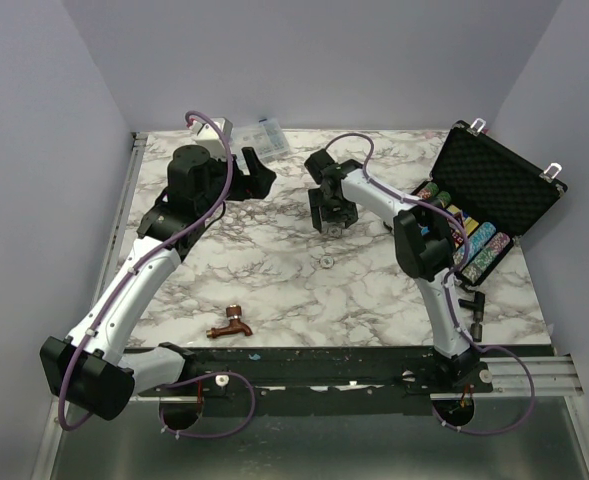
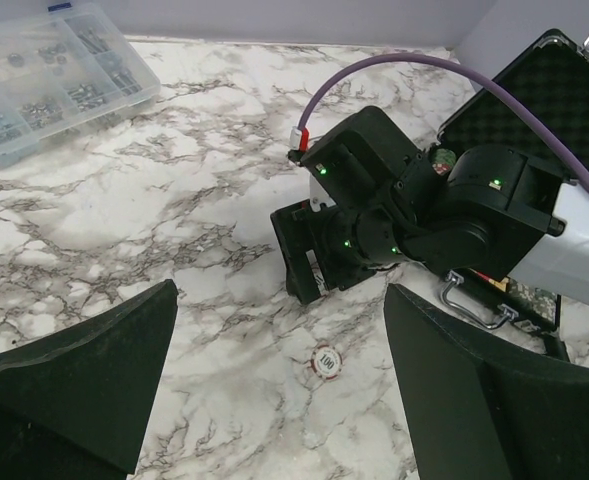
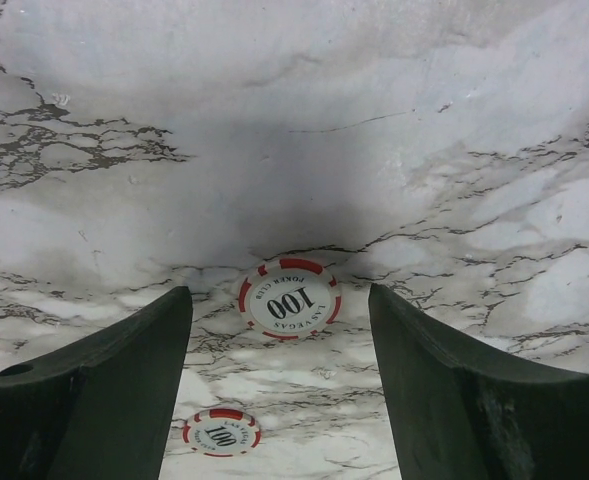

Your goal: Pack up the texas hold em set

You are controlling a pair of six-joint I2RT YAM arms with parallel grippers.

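Case (image 1: 494,180) sitting open, chip rows (image 1: 474,245) in; two loose chips (image 3: 288,298) lying on table (image 1: 274,290), right pincer (image 3: 277,292) hovering wide over one, left pincer (image 2: 279,300) gaping empty

Clear plastic compartment box (image 1: 264,133) at far edge of marble table (image 1: 274,275); copper faucet (image 1: 231,324) near front edge.

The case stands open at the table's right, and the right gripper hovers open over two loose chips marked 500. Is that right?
No. The upper chip and the lower chip both read 100, not 500, as the right wrist view shows. Otherwise correct: the case stands open at the right of the table, and the right gripper hovers open over them.
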